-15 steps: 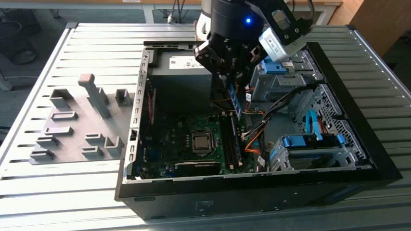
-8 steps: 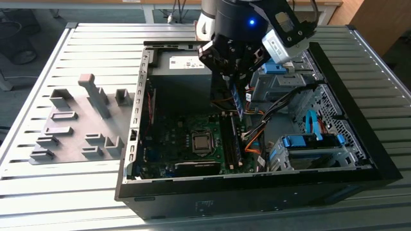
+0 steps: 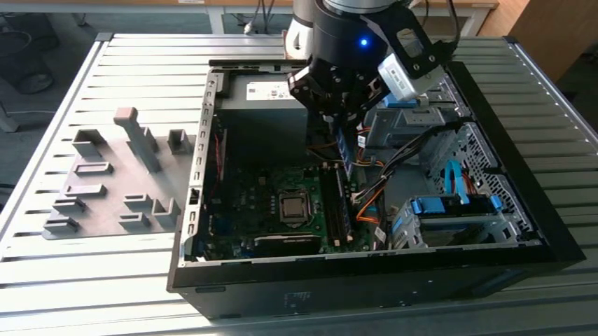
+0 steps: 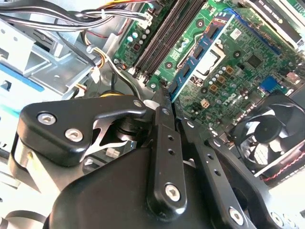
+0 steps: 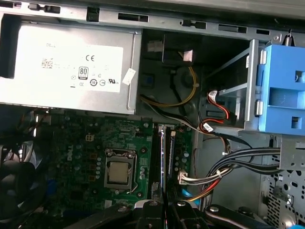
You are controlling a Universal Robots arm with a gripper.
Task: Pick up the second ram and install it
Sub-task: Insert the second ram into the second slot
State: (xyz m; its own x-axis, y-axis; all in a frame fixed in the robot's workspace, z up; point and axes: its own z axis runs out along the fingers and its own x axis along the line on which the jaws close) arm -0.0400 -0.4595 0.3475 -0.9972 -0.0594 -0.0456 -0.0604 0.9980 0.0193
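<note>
While the arm hangs over the open computer case (image 3: 374,269) in the exterior view, the gripper (image 3: 346,133) has its fingers squeezed tight on the second ram (image 3: 348,152). The blue-green stick points down, just above the long slots on the green board (image 3: 271,210). A bare silver chip (image 3: 293,206) sits in the middle of that board. Grey holder blocks (image 3: 117,175) stand on the table (image 3: 56,280) at the exterior view's left. Blue latches (image 3: 449,204) sit by the drive cage at the exterior view's right.

In the second wrist view, the black fingers (image 4: 164,157) pinch the second ram (image 4: 198,59) edge-on, close beside the dark slots (image 4: 164,36). A round black fan (image 4: 274,131) sits nearby, and wires (image 4: 71,14) bunch up next to the slots.

In the first wrist view, a grey power box (image 5: 71,67) has a white sticker (image 5: 83,69) with small marks on it; the tiny print is too small to read. Coloured wires (image 5: 228,167) lie beside the slots (image 5: 164,157). A big blue plastic piece (image 5: 283,93) stands close by.
</note>
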